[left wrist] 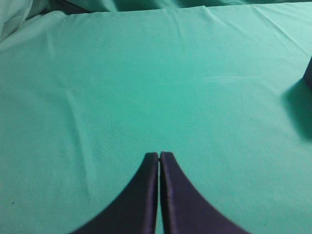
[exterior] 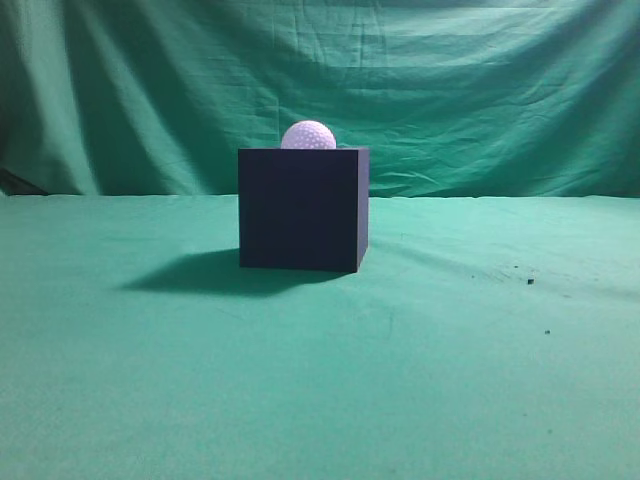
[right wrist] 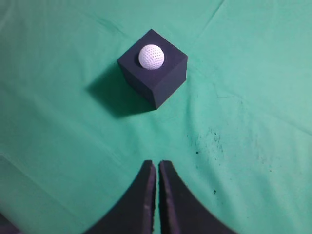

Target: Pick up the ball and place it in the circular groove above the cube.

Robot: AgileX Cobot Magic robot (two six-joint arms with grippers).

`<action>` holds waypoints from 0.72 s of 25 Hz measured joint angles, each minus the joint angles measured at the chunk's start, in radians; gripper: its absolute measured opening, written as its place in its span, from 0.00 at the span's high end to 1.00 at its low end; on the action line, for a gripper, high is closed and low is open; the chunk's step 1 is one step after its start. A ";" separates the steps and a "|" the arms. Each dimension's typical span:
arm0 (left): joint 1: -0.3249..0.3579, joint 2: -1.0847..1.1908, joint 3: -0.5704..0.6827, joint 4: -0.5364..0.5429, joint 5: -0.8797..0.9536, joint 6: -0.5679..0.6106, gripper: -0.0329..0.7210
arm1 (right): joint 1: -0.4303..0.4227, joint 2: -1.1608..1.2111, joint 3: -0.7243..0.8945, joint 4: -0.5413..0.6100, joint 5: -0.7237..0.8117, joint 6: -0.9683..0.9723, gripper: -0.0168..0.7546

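The white dimpled ball (exterior: 308,136) sits in the top of the dark navy cube (exterior: 303,208) in the middle of the green cloth. The right wrist view shows the ball (right wrist: 151,56) seated in the cube's (right wrist: 161,80) top face. My right gripper (right wrist: 157,163) is shut and empty, well back from the cube above the cloth. My left gripper (left wrist: 159,155) is shut and empty over bare cloth; only a dark edge of the cube (left wrist: 308,73) shows at the right of its view. Neither gripper shows in the exterior view.
Green cloth (exterior: 150,380) covers the table and hangs as a backdrop (exterior: 480,90). Small dark specks (exterior: 529,281) lie on the cloth to the right of the cube; they also show in the right wrist view (right wrist: 209,139).
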 joint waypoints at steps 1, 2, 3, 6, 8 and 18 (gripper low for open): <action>0.000 0.000 0.000 0.000 0.000 0.000 0.96 | 0.000 -0.044 0.034 0.005 -0.029 0.000 0.98; 0.000 0.000 0.000 0.000 0.000 0.000 0.96 | 0.000 -0.089 0.074 0.009 -0.061 0.000 0.98; 0.000 0.000 0.000 0.000 0.000 0.000 0.96 | 0.000 -0.127 0.113 0.011 -0.088 0.000 0.98; 0.000 0.000 0.000 0.000 0.000 0.000 0.96 | 0.000 -0.254 0.201 0.046 -0.156 0.000 0.98; 0.000 0.000 0.000 0.000 0.000 0.000 0.96 | 0.000 -0.327 0.235 0.082 -0.157 0.000 0.98; 0.000 0.000 0.000 0.000 0.000 0.000 0.96 | 0.000 -0.465 0.419 -0.019 -0.293 -0.014 0.98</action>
